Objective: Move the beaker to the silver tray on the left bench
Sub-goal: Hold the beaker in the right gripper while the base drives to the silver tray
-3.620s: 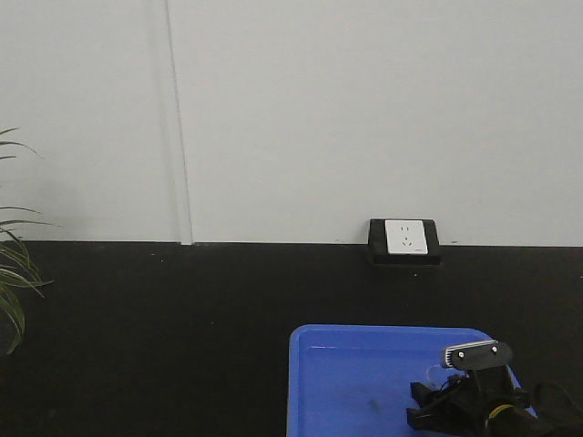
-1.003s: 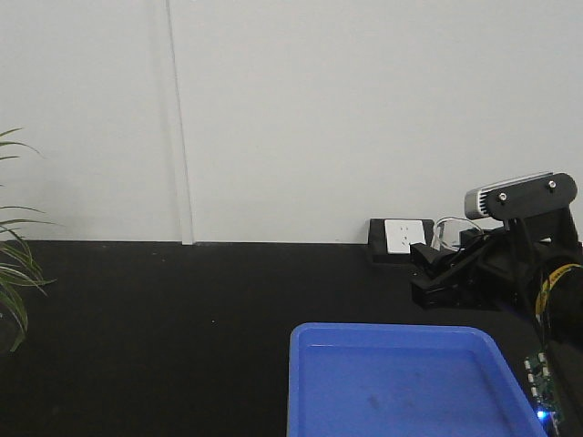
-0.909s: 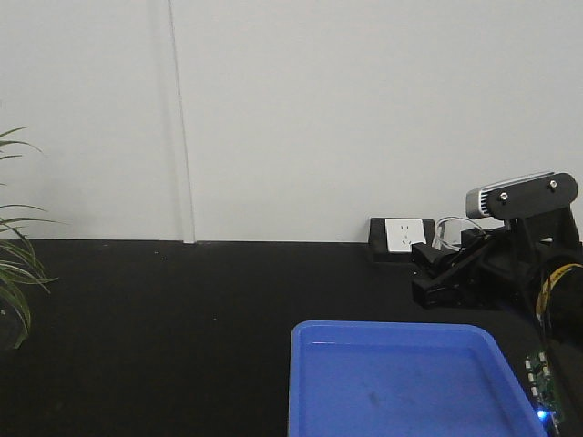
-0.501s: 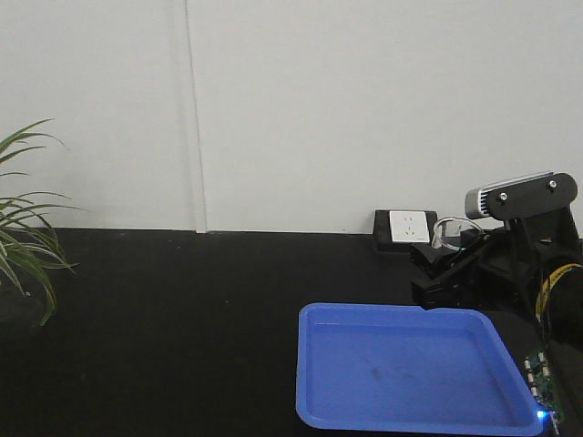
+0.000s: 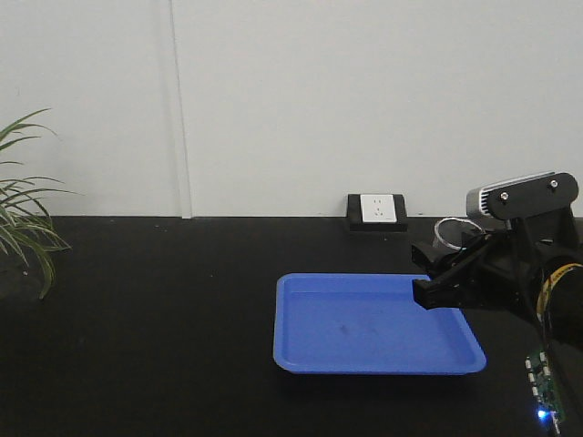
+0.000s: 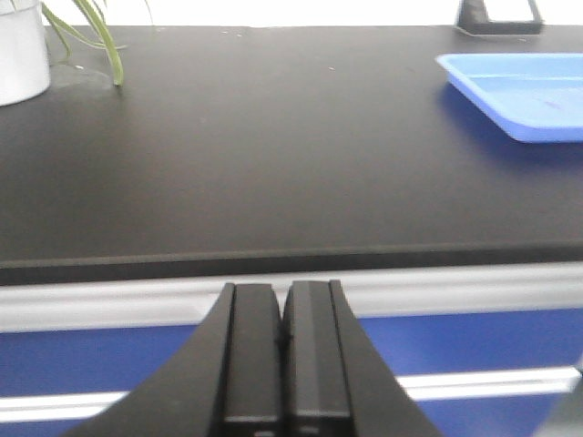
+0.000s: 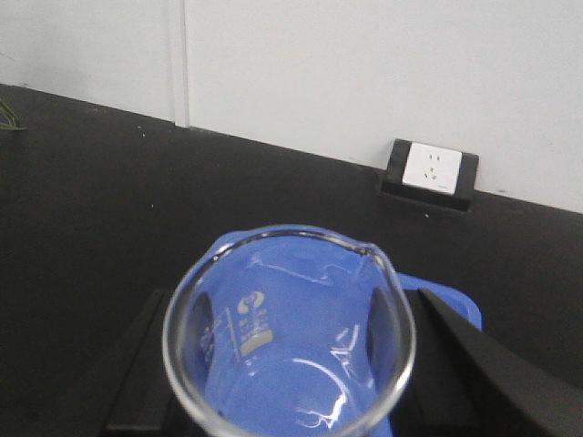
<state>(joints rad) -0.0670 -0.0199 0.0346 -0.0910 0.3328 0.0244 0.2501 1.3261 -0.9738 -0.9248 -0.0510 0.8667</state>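
right gripper [image 5: 435,271]: pinching the beaker [image 7: 284,339], with 1 finger at 9 o'clock of the glass and 1 at 3 o'clock in the wrist view.
beaker: upright and clear, spout at 1 o'clock of the rim, printed scale on the 9 o'clock wall. It is held off the bench [image 5: 164,319], on the near side of the blue tray [image 5: 364,330].
left gripper [image 6: 282,309]: 2 fingers pressed together, gripping nothing, in front of the bench's near edge.
bench: matte black, against a white wall.
blue tray: flat on the bench.
socket [image 5: 376,210]: at the wall, 12 o'clock of the blue tray.
plant [image 5: 23,214]: 9 o'clock edge of the front view, in a white pot [image 6: 18,50].
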